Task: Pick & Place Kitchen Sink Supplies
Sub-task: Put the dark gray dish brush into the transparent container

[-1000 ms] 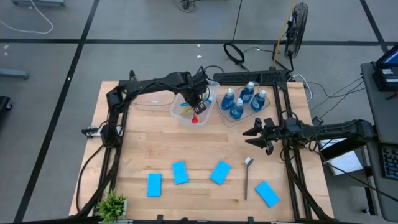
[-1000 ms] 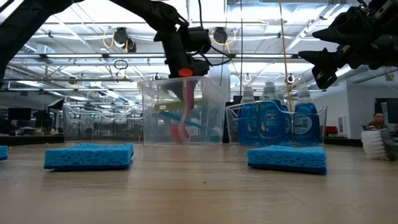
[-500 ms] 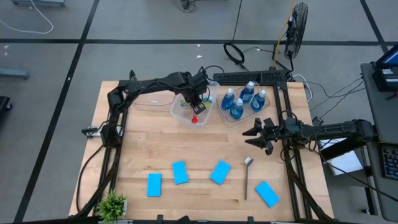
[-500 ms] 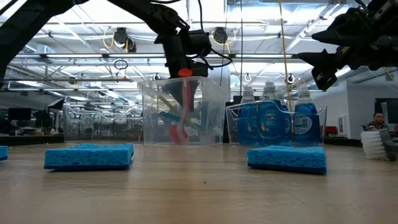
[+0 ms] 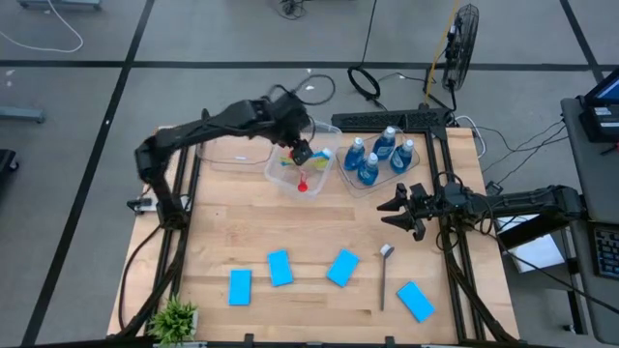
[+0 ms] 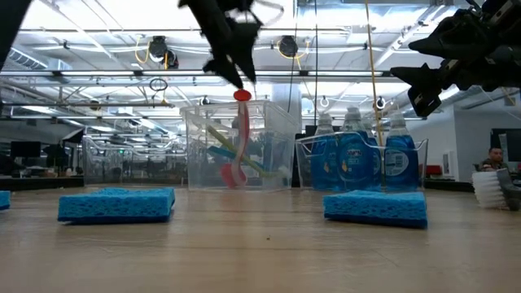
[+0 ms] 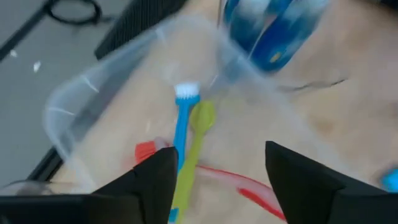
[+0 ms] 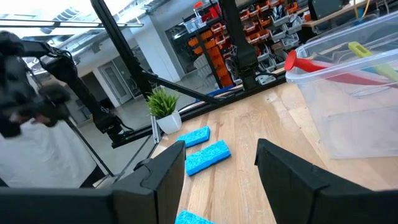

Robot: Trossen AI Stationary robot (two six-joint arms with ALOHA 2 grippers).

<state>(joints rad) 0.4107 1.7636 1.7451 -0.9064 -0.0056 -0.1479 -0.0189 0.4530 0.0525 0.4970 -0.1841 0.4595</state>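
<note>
From above we see the left hand (image 5: 302, 152) open over a clear tub (image 5: 302, 172) at upper centre; its wrist view shows the thin red brush (image 7: 239, 185), blue brush (image 7: 180, 134) and yellow brush (image 7: 194, 149) crossed inside. The right hand (image 5: 401, 210) hovers open, right of centre, empty.

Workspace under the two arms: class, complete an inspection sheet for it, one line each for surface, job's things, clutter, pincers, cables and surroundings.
Surface: wooden table.
Job's things: red brush, yellow brush and blue brush in the clear tub; four blue bottles in a second tub; four blue sponges and a grey brush on the table.
Clutter: potted plant.
Pincers: left pincer open above the brush tub; right pincer open, waiting.
Cables: black coil on the floor.
Surroundings: fan.
</note>
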